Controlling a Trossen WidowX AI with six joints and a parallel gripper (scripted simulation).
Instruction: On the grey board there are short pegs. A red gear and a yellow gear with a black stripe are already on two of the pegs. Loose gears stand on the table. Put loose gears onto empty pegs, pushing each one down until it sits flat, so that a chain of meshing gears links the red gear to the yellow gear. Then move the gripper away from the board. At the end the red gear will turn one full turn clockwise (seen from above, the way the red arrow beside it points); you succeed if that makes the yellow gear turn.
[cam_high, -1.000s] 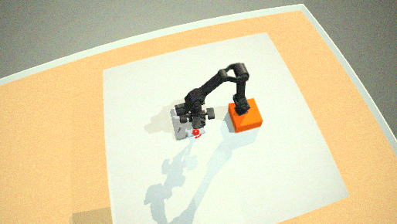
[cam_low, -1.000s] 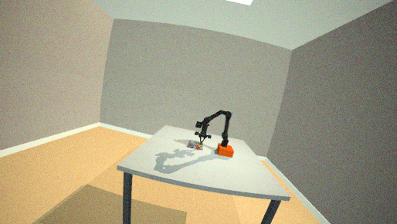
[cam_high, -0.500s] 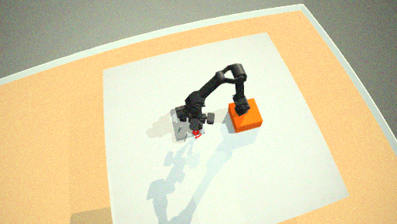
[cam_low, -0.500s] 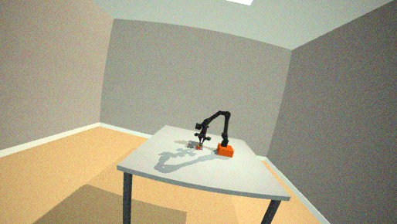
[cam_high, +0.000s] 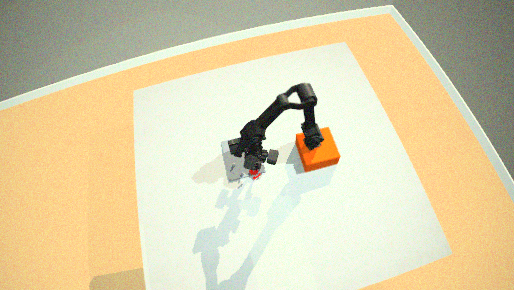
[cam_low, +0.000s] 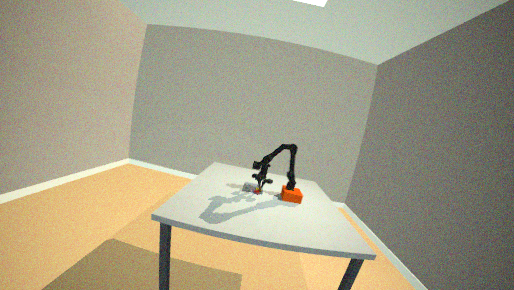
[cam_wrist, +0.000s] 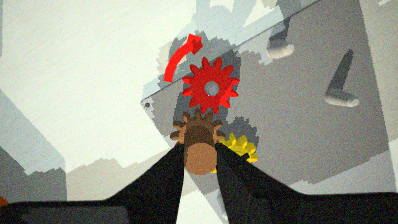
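In the wrist view my gripper is shut on a brown gear, gripping it by its round knob. The brown gear is over the grey board, between the red gear and the yellow gear. Its teeth lie close to the red gear's lower teeth and beside the yellow gear's left side, which it and a finger partly cover. I cannot tell how high it is above the board. A red arrow curves beside the red gear. Two empty pegs stand on the board's right part.
The orange base block carries the arm, to the right of the board in the top and exterior views. The arm hides much of the board in the top view. The white table carries arm shadows. No loose gears are distinct on it.
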